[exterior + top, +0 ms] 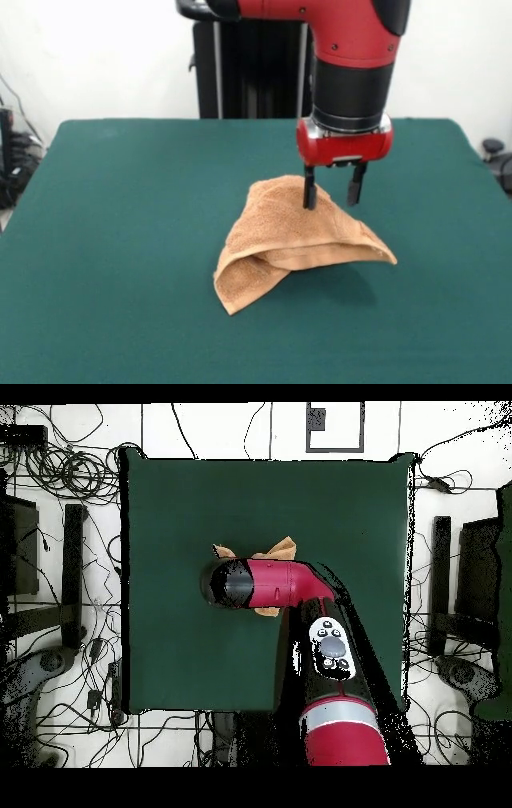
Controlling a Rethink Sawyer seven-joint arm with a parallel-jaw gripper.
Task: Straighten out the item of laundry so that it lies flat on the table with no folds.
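The orange-tan towel [284,240] lies near the middle of the green table [120,240], folded over itself and bunched up into a tent shape, its left corner held off the cloth with a shadow under it. My gripper [332,196] hangs straight down over the towel's raised left part. Its two black fingers stand apart: the right finger [309,192] is against the towel's peak, and the left one is just past the towel's edge. In the overhead view the arm covers the gripper, and only bits of the towel [284,546] show around the arm's head.
The black pedestal [248,72] stands at the table's far edge. Cables and equipment stands [60,564] lie on the floor around the table [180,654].
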